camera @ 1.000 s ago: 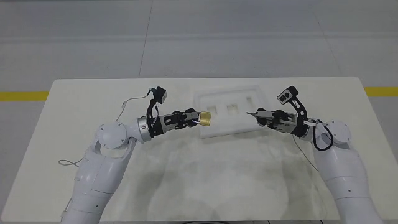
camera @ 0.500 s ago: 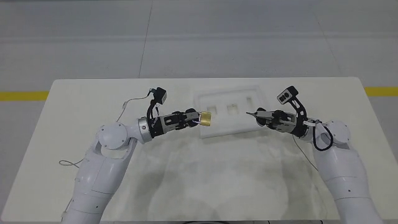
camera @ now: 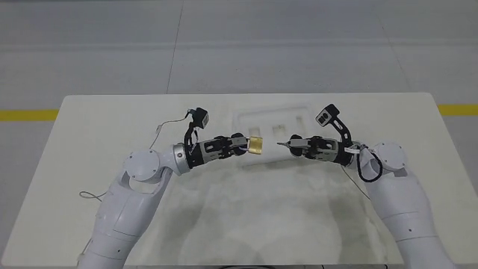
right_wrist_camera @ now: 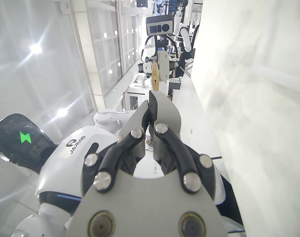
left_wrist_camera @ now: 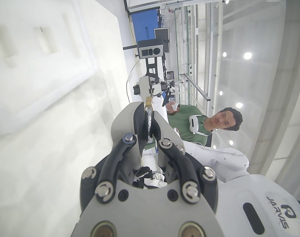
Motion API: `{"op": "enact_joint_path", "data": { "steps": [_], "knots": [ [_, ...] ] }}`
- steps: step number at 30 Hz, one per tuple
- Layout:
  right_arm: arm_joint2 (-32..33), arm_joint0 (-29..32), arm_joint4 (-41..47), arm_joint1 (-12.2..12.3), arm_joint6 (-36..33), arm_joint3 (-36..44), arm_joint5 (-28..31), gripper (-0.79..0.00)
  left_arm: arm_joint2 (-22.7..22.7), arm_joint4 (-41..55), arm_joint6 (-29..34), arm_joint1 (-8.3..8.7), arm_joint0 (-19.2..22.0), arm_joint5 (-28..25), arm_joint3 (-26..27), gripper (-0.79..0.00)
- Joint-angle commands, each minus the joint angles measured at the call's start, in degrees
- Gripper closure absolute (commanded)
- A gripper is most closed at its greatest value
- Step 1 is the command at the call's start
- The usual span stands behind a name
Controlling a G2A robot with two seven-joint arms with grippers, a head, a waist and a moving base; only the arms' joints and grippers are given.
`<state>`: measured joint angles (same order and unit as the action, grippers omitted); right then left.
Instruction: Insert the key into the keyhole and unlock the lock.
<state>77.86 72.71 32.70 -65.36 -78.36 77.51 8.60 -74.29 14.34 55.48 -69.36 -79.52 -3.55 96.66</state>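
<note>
**Lock and Key Held Tip to Tip Above the Table**

The table [camera: 104, 127] was wide and white. It stood on a grey floor [camera: 261, 45] with yellow lines [camera: 30, 113] painted across it. A white foam tray [camera: 278, 112] lay flat near the far side of the table, about in the middle. It had a few small hollows cut into it.

Both arms were bent in toward the middle. Their tips pointed at each other over the near part of the tray.

The left end effector [camera: 244, 144] was closed tight on the lock [camera: 255, 145]. In the left wrist view, its two fingers [left_wrist_camera: 122, 127] pinched the lock's silver loop. The gold body stuck out past the fingertips toward the other arm. The lock was up in the air and did not touch the tray.

The right end effector [camera: 293, 144] was pinched shut on the key [camera: 282, 143]. Only a thin tip of the key showed from above, and it pointed straight at the lock. There was a small gap between the key's tip and the lock, so the two were near but not touching.

In the right wrist view, the bottom of the lock faced that arm. The keyhole [right_wrist_camera: 155, 82] showed as a small dark spot just past the closed fingertips. The key was not in it.
</note>
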Motion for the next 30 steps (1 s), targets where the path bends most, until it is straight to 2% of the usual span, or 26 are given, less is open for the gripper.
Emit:
{"op": "enact_joint_path", "data": {
  "steps": [1,12,30],
  "knots": [
    [-0.8,-0.3,-0.2,0.0,0.3,0.3,-0.1,0.0,0.3,0.1,-0.2,0.06,0.2,-0.1,-0.2,0.0],
    [-4.4,-1.3,-0.3,-0.3,1.7,0.8,-0.1,0.0,0.6,0.0,-1.2,0.33,0.5,0.2,-0.7,0.0],
    [-5.9,-2.7,-2.7,0.1,4.5,0.4,0.1,0.0,0.6,0.0,-1.2,0.33,0.5,0.2,-0.7,0.0]
  ]
}}
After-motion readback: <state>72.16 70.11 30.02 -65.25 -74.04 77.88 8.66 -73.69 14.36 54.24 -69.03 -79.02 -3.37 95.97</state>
